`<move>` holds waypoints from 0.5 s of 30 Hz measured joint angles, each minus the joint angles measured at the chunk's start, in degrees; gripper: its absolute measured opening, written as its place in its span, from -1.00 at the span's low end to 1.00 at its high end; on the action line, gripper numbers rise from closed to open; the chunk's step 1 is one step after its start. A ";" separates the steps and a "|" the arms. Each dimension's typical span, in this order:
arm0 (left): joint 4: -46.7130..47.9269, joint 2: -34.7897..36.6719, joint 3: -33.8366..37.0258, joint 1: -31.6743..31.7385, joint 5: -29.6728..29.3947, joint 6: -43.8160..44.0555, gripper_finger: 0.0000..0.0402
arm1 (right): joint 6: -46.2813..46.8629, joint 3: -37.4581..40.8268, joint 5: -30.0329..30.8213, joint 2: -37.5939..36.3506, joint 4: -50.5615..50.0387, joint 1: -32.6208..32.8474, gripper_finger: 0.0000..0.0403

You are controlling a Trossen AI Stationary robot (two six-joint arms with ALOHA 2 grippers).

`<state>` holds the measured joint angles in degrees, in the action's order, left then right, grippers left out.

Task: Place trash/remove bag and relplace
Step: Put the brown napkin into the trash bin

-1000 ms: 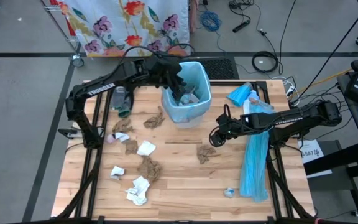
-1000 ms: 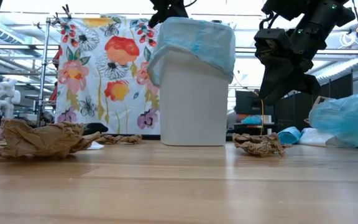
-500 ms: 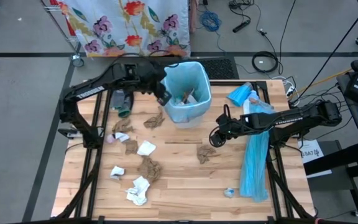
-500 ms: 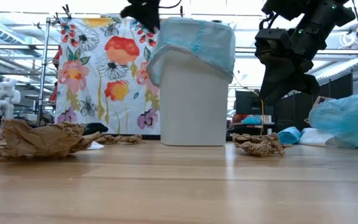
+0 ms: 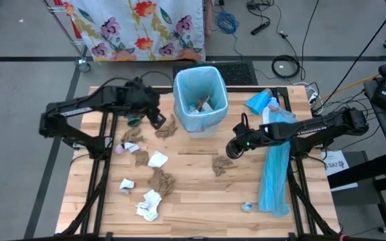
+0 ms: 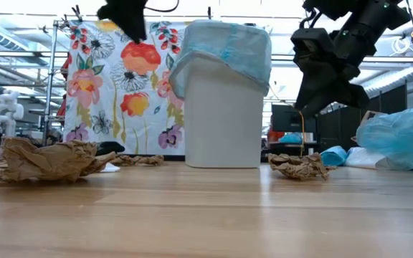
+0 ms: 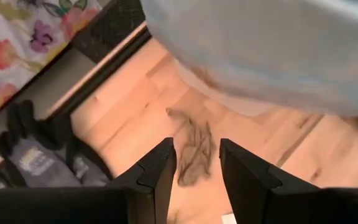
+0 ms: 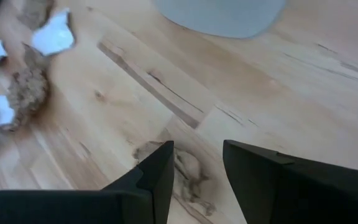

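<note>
High view first: the lined bin [image 5: 201, 98] stands at the back middle of the table [image 5: 193, 201], a few wads already lying inside it, while most of the trash [image 5: 159, 181] is scattered over the boards to its left and front. So the job looks to be in its first stage, picking up litter, with the bag swap not yet begun.

The left gripper [image 5: 157, 119] hangs just left of the bin, above a brown wad [image 5: 168, 127] lying near the bin's foot. From its wrist camera the two fingers [image 7: 156, 176] stand apart with nothing between them, and that brown wad shows on the wood straight through the gap. The right gripper [image 5: 232, 148] hovers right of centre, fingers likewise parted and empty, over another brown wad [image 5: 221, 165]; the wrist camera there shows that crumple just below the gap.

My guess is the next move is a straight drop onto one wad or the other, a pinch, then a lift over the rim. Which arm goes first I can't say. The crumpled paper is light and springy, so the pinch would need to bite well in. The long blue plastic strip [image 5: 273, 174] beside the right arm lies clear of both wads.
</note>
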<state>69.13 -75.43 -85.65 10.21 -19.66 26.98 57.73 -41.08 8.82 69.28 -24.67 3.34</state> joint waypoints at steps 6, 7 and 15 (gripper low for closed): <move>-6.44 9.38 15.10 -1.74 3.00 4.44 -0.35 | 0.31 0.02 1.80 0.00 4.95 3.50 -0.35; -7.06 10.63 17.34 -1.98 3.46 5.29 -0.35 | 0.24 0.00 1.82 0.00 5.73 4.18 -0.35; -12.30 15.12 28.98 -3.98 8.39 7.28 -0.35 | -6.65 0.00 1.87 1.70 11.29 9.77 -0.35</move>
<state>56.83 -60.31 -56.68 6.23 -11.27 34.26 51.08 -41.08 10.70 70.97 -13.39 13.11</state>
